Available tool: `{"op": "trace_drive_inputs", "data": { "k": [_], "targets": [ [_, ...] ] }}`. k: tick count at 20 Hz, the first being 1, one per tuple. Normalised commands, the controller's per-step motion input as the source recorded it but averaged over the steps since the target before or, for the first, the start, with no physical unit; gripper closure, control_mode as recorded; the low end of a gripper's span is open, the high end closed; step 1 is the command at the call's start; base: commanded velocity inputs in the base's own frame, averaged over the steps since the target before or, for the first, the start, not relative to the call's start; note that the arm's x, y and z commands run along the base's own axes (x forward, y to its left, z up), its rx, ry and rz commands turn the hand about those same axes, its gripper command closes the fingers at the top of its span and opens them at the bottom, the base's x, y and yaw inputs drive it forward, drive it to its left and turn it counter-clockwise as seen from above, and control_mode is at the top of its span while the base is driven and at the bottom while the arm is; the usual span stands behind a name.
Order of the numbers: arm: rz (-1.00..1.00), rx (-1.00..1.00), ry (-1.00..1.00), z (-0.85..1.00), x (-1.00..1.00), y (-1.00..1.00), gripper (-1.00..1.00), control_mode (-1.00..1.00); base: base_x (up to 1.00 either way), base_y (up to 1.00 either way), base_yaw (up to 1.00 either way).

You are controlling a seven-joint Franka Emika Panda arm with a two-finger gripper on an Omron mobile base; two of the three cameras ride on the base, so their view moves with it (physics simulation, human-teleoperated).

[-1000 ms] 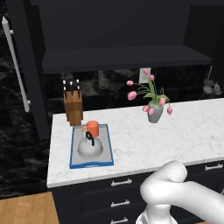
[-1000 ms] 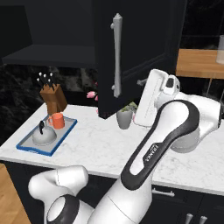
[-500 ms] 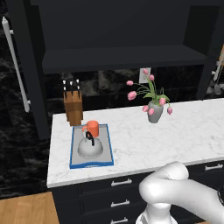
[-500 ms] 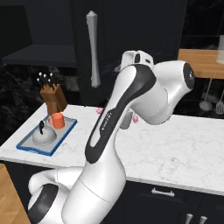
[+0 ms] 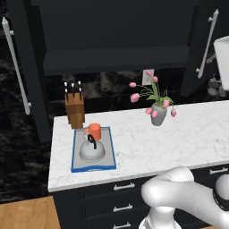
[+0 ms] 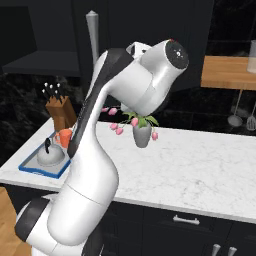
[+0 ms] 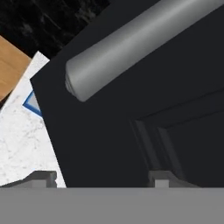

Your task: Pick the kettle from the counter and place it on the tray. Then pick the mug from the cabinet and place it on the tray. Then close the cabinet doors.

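Cabinet (image 5: 116, 31) fills top of left base view, both doors (image 5: 24, 67) swung open, left one at far left, right one at upper right. Worktop (image 5: 179, 138) spans the middle. Tray (image 5: 108, 154) sits lower left on worktop; kettle (image 5: 92, 151) and mug (image 5: 94, 131) both on it, mug behind kettle. Knife block (image 5: 74, 109) just behind tray, vase (image 5: 157, 114) mid-frame. In hand view, jaws sit apart at bottom, a door panel and its bar handle (image 7: 131, 43) close ahead; gripping anything, cannot tell.

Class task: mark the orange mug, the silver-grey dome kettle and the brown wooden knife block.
Orange mug (image 5: 94, 131), left base view, its side wall.
Silver-grey dome kettle (image 5: 92, 152), left base view, its dome.
Brown wooden knife block (image 5: 74, 110), left base view, its front face.
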Motion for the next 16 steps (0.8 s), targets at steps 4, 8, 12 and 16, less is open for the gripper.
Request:
{"op": "trace_drive_inputs", "data": {
  "k": [4,8,12,16],
  "targets": [
    [-0.18,-0.10,-0.01,-0.12,0.63,0.40,-1.00,-1.00,0.00,0.00,0.00],
    [-0.18,-0.06,-0.05,-0.18,0.66,0.34,-1.00,-1.00,0.00,0.00,0.00],
    [-0.17,-0.02,-0.08,-0.22,0.72,0.27,-1.00,-1.00,0.00,0.00,0.00],
    [-0.16,0.00,-0.10,-0.23,0.79,0.19,-1.00,-1.00,0.00,0.00,0.00]
  ]
}}
